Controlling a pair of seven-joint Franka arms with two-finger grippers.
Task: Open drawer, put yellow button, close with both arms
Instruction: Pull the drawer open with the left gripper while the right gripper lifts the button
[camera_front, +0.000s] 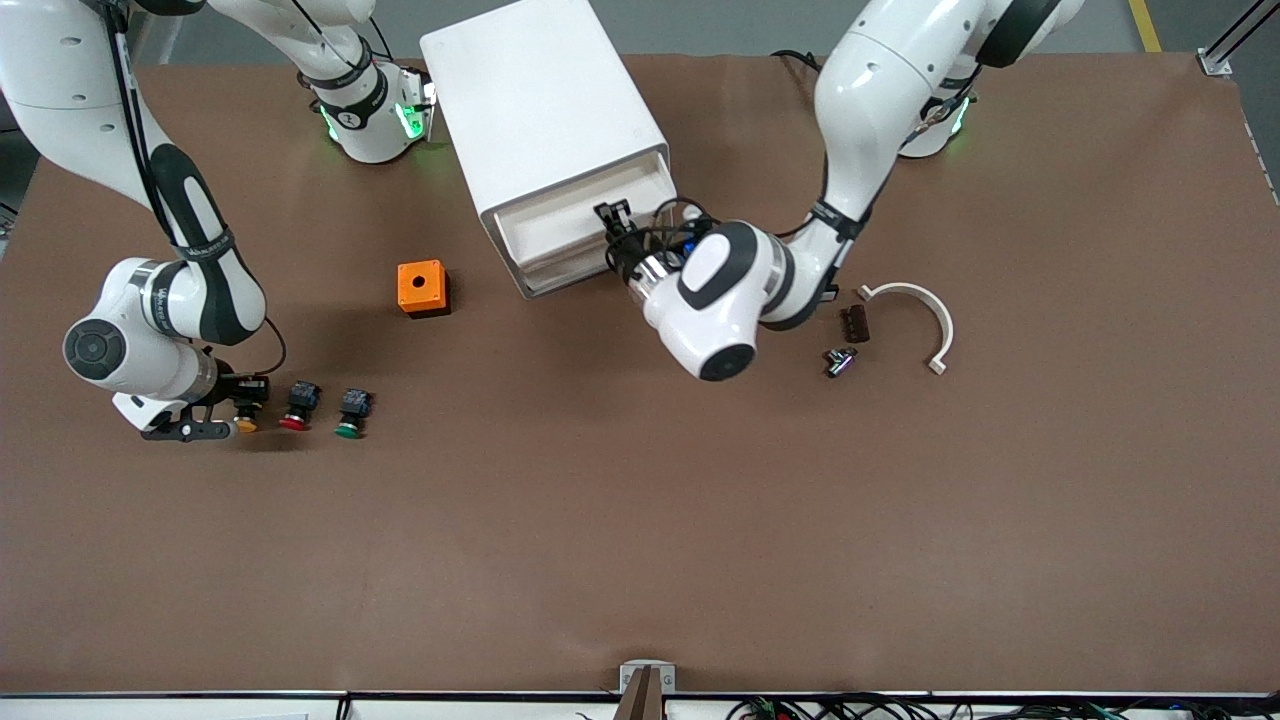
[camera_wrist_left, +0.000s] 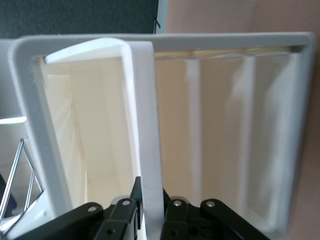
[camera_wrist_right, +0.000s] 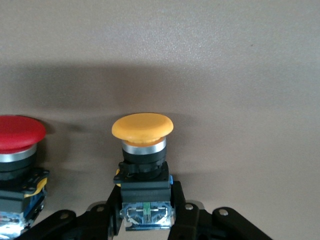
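Observation:
The white cabinet (camera_front: 540, 100) stands at the back middle of the table. Its uppermost drawer (camera_front: 570, 215) is pulled out a little. My left gripper (camera_front: 612, 222) is shut on that drawer's cream front lip (camera_wrist_left: 149, 125), one finger on each face of it; the gripper (camera_wrist_left: 151, 200) shows this in the left wrist view. The yellow button (camera_front: 245, 418) sits on the table toward the right arm's end. My right gripper (camera_front: 238, 408) is shut on its black-and-teal body, and the yellow cap (camera_wrist_right: 143, 131) points away from the gripper (camera_wrist_right: 146, 205).
A red-capped button (camera_front: 298, 405) (camera_wrist_right: 17, 135) and a green-capped button (camera_front: 351, 413) lie in a row beside the yellow one. An orange box (camera_front: 422, 288) sits near the cabinet. A white curved piece (camera_front: 925, 315) and two small dark parts (camera_front: 854, 323) lie toward the left arm's end.

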